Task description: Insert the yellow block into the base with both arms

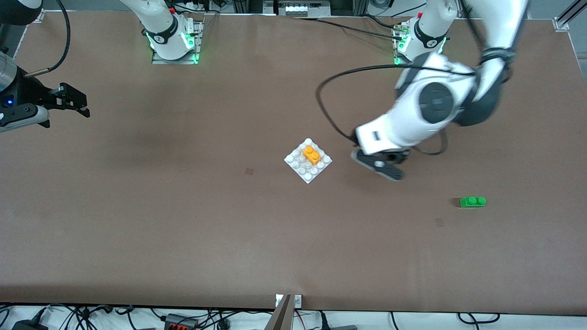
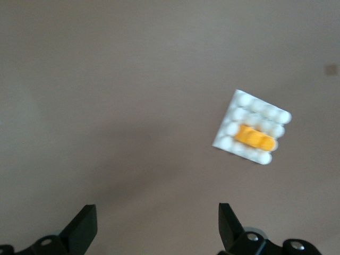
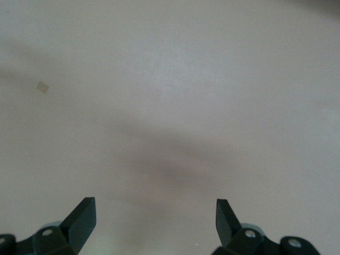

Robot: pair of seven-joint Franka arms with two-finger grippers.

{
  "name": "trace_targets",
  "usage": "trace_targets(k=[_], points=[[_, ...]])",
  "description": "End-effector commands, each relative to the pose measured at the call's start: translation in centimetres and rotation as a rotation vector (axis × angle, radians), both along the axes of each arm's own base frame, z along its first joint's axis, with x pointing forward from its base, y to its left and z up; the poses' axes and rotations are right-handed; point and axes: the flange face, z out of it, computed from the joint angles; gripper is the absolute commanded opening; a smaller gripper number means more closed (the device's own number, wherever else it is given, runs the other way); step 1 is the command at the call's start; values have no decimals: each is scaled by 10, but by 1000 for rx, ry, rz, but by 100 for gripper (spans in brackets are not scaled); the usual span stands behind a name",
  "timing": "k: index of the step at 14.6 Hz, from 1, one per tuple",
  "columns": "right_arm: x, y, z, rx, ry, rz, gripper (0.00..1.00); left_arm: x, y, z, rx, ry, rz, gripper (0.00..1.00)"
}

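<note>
The yellow block (image 1: 312, 155) sits on the studs of the white base (image 1: 307, 160) in the middle of the table. Both show in the left wrist view, the block (image 2: 255, 138) across the base (image 2: 252, 127). My left gripper (image 1: 379, 166) is open and empty, over bare table beside the base toward the left arm's end; in its own view its tips (image 2: 158, 226) frame bare table. My right gripper (image 1: 73, 103) is open and empty over the table at the right arm's end, well away from the base; its wrist view (image 3: 155, 220) shows only bare table.
A green two-stud brick (image 1: 472, 201) lies toward the left arm's end, nearer the front camera than the base. A black cable (image 1: 328, 110) loops from the left arm above the table. The brown table top (image 1: 183, 206) spreads all around.
</note>
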Motion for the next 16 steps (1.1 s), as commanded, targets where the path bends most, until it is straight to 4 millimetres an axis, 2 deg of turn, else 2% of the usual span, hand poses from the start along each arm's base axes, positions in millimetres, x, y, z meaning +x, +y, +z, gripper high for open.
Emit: trace_targets(k=[1,2,4,5,7,9,10,11,12,13,15,16], points=[[-3,-3,7,3,-8,2,100,1,131,26,12,36,202,100],[-2,-5,7,3,-9,-4,100,-1,178,42,18,32,279,100],[-3,-7,6,3,-5,-53,100,-18,229,74,33,40,361,100],[-4,-7,8,1,-5,-96,100,-25,262,82,35,40,412,100],[-6,-5,9,1,2,-118,100,-34,291,98,34,6,407,100],[-16,-13,12,11,32,-144,100,-31,280,106,44,-8,362,100],[-22,-21,15,12,42,-197,100,-32,283,109,42,-11,368,100],[-24,-24,15,10,48,-268,100,-31,271,110,48,-13,348,100],[-25,-24,14,8,54,-305,100,-29,246,118,55,-19,303,100],[-25,-25,15,8,53,-311,100,-30,236,122,108,-14,277,100],[-23,-26,14,8,42,-311,100,-31,224,136,206,-30,292,100],[-21,-27,13,7,36,-313,100,-35,225,136,201,-3,309,100]])
